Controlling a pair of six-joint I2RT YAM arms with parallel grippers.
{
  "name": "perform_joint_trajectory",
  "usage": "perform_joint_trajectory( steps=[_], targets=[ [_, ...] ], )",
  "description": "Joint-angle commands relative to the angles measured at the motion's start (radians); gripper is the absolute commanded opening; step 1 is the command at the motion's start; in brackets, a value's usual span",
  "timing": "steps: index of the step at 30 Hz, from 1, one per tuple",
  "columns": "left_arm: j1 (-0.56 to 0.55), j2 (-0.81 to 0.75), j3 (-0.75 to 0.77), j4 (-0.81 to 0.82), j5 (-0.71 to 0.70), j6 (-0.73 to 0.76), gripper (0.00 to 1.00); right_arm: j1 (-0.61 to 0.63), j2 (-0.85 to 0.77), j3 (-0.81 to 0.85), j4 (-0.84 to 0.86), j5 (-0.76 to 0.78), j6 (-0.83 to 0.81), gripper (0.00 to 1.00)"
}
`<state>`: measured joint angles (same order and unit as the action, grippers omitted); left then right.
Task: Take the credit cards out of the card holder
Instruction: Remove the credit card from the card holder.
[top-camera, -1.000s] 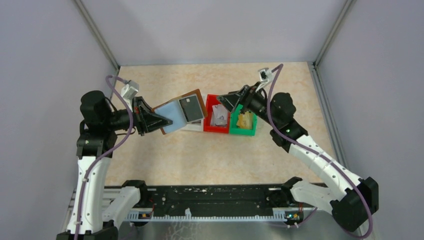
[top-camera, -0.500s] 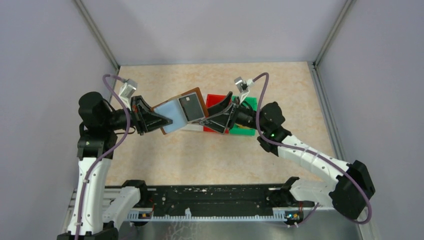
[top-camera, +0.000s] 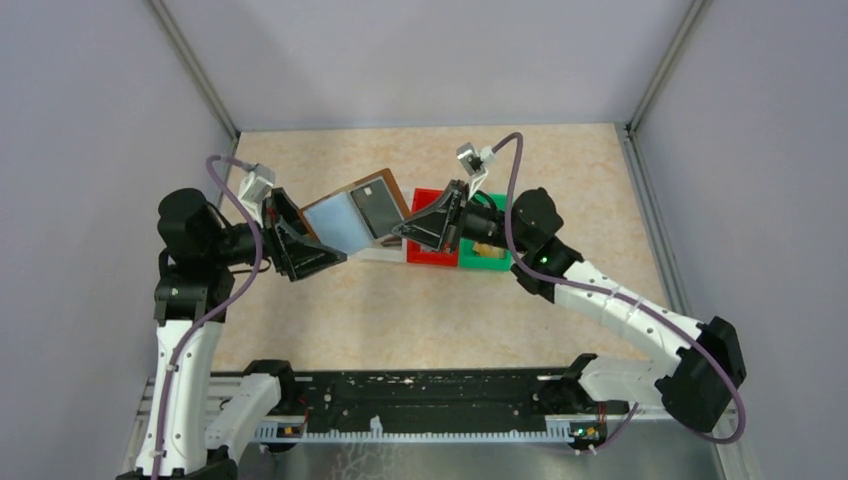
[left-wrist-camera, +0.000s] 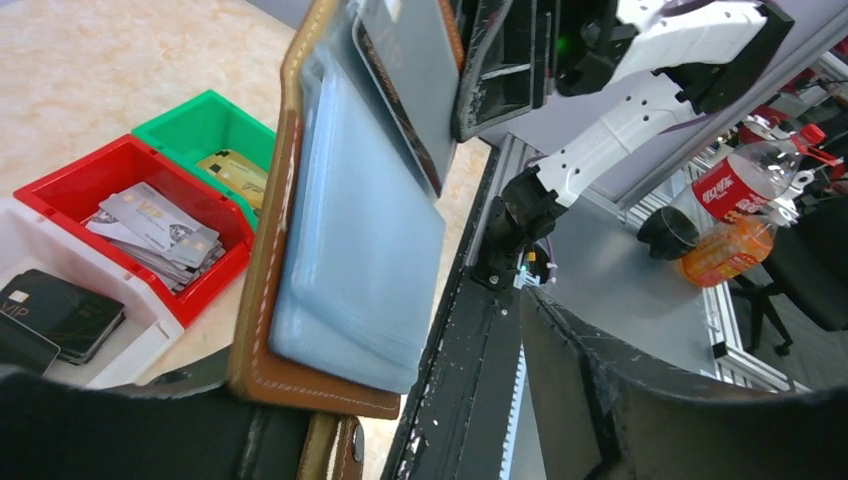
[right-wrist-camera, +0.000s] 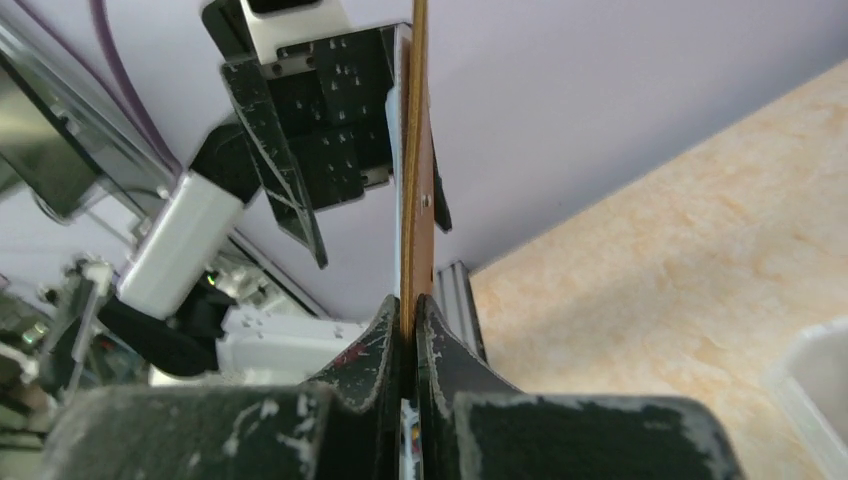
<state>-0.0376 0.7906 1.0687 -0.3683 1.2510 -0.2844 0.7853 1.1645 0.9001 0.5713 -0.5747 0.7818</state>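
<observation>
The brown card holder (top-camera: 338, 222) hangs open in the air between both arms, its pale blue sleeves (left-wrist-camera: 360, 230) facing the camera above. One dark credit card (top-camera: 377, 208) sits in the far sleeve, also seen in the left wrist view (left-wrist-camera: 412, 75). My right gripper (top-camera: 404, 228) is shut on the holder's right edge; the brown leather (right-wrist-camera: 418, 200) runs edge-on between its tips (right-wrist-camera: 410, 305). My left gripper (top-camera: 322, 250) stands open at the holder's left end, and the holder's corner (left-wrist-camera: 300, 385) lies against one finger.
Three bins stand in a row under the holder: a white bin (left-wrist-camera: 130, 345) with black cards, a red bin (left-wrist-camera: 65, 180) with silvery cards, a green bin (left-wrist-camera: 205, 110) with gold cards. They also show from above, red (top-camera: 430, 257) and green (top-camera: 486, 262).
My right gripper swung left from above the bins to the holder and shut on its right edge. My left gripper opened and let go of the holder's left end.
</observation>
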Motion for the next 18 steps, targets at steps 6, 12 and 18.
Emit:
perform_joint_trajectory(
  steps=[6,12,18],
  targets=[
    [0.002,-0.008,0.038,-0.051,-0.004,0.117,0.85,0.007,0.009,0.330,-0.705,-0.224,-0.421,0.00],
    [0.002,-0.023,0.026,-0.003,0.027,0.115,0.81,0.013,0.054,0.424,-0.931,-0.367,-0.555,0.00],
    [0.002,-0.038,-0.025,0.148,0.092,-0.001,0.69,0.061,0.137,0.531,-1.088,-0.382,-0.649,0.00]
  ],
)
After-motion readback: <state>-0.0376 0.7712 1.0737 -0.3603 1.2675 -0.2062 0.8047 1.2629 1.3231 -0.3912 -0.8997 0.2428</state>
